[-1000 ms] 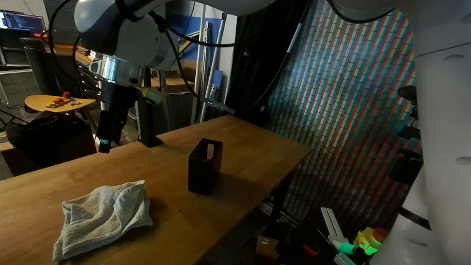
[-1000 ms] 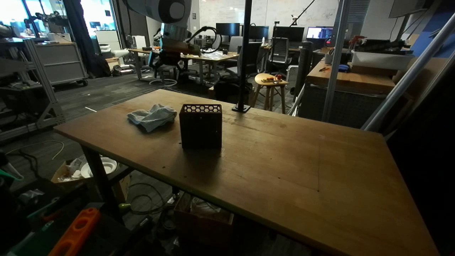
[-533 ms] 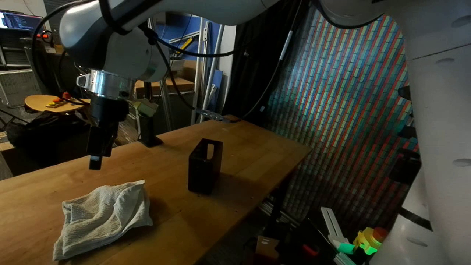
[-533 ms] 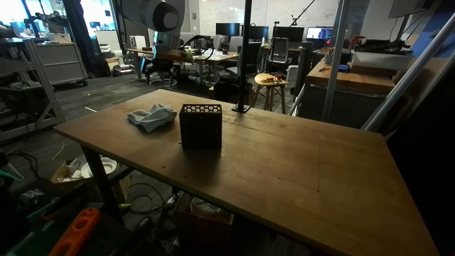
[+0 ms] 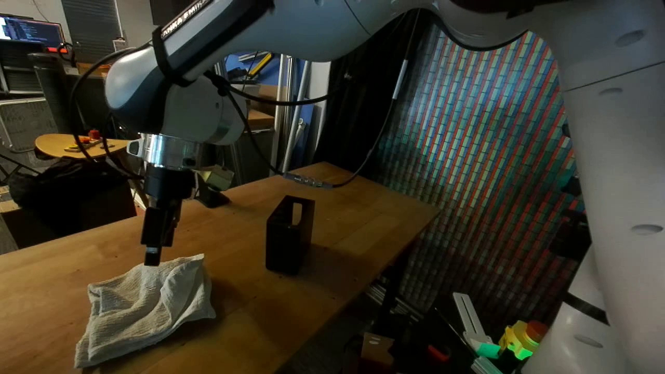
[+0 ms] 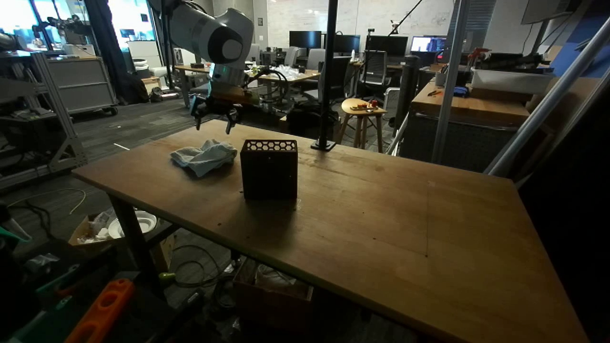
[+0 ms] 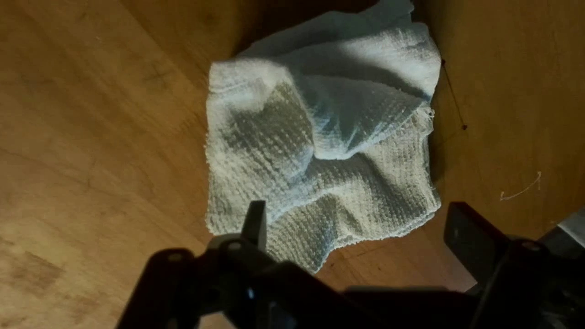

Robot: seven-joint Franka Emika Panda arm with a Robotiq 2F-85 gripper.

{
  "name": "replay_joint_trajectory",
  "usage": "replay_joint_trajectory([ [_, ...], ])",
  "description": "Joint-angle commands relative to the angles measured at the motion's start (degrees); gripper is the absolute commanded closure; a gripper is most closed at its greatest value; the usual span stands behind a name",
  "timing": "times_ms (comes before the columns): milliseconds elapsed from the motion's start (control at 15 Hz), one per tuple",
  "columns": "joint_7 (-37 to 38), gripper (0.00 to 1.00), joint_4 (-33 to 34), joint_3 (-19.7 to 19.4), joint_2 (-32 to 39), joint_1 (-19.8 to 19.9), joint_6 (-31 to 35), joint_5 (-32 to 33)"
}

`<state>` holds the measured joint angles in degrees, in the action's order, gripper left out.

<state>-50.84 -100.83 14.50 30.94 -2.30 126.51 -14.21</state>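
In the wrist view, the cloth (image 7: 322, 137) lies below the spread claw (image 7: 356, 212); closing too high could pinch only air. In an exterior view, the box (image 6: 269, 171) stands lower, to the claw's side; a low swing might topple it.

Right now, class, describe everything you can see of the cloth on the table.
The cloth is off-white, bluish in places, with a ribbed, woven-looking texture and slightly fuzzy edges. It lies crumpled in a roughly square shape, with raised folds and a flap folded toward the middle. It rests on the wooden table, apart from the black box. The open end effector hangs higher, near one edge, without touching it.
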Motion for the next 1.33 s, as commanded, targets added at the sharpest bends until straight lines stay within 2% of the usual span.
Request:
replay_joint_trajectory([
  [0,-1.9,0.0,-1.4,1.0,0.0,1.5,1.3,-2.0],
  [1267,-3.8,0.0,-3.0,1.8,2.0,2.5,1.8,-5.3],
])
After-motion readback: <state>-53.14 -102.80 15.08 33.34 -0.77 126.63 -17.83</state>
